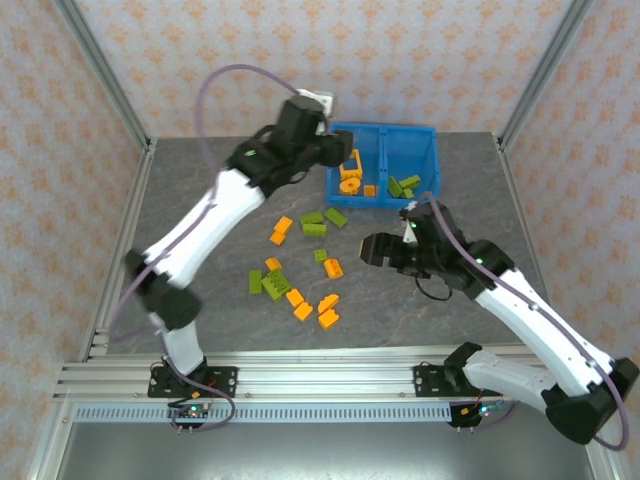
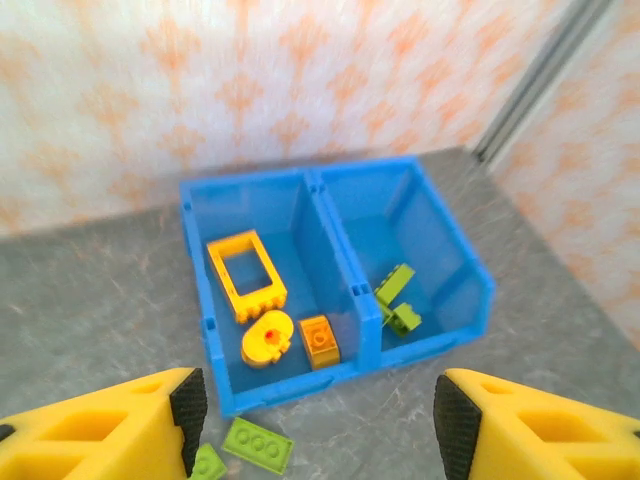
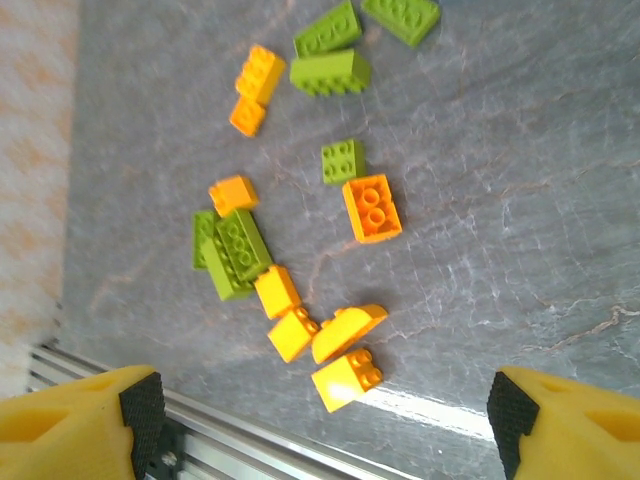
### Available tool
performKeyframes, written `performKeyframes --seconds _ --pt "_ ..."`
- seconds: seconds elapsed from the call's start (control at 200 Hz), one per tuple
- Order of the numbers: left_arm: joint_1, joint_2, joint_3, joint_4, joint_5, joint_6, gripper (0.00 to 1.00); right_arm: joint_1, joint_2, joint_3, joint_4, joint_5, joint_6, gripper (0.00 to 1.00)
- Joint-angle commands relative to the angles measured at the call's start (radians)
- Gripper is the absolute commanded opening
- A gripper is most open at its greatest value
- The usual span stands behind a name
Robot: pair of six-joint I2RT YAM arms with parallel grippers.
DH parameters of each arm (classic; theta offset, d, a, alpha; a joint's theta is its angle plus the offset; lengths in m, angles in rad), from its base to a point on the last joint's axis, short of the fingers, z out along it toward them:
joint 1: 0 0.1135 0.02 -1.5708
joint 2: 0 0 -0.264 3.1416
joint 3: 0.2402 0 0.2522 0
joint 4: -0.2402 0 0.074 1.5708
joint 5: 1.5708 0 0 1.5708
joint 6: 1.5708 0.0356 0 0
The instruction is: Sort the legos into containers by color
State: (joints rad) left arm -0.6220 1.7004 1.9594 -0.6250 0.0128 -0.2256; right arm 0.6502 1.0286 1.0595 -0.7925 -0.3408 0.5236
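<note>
Both sets of fingers are apart, nothing held. I see L gripper point(image 2: 315, 415) near bin point(image 2: 300, 388) front, orange side; R gripper point(image 3: 320, 420) hangs over loose legos point(image 3: 372, 208) on table point(image 3: 500, 200).

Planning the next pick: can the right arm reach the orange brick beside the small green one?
Probably yes: the right gripper hangs open close by, and the orange brick has bare table on three sides, only the small green brick near it.
</note>
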Motion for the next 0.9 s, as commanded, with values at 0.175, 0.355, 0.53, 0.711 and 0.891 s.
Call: performKeyframes --seconds 0.175,0.355,0.53,0.711,0.891 --pt "-0.005 -0.540 -0.539 -0.060 0.053 0.319 0.79 0.133 0.360 0.091 0.060 0.071 -0.151 0.86" --pt "-0.006 -0.786 -0.803 -0.144 0.281 0.544 1.00 0.152 0.596 0.182 0.076 0.141 -0.227 0.83" --pt "-0.008 -0.981 -1.096 0.036 0.437 0.681 1.00 0.154 0.767 0.245 0.085 0.194 -0.264 0.74" --pt "-0.008 -0.997 -1.199 0.096 0.433 0.762 1.00 0.154 0.872 0.282 0.083 0.172 -0.274 0.63" --pt "-0.009 -0.961 -1.195 0.112 0.452 0.753 1.00 0.155 0.902 0.280 0.089 0.181 -0.272 0.50"
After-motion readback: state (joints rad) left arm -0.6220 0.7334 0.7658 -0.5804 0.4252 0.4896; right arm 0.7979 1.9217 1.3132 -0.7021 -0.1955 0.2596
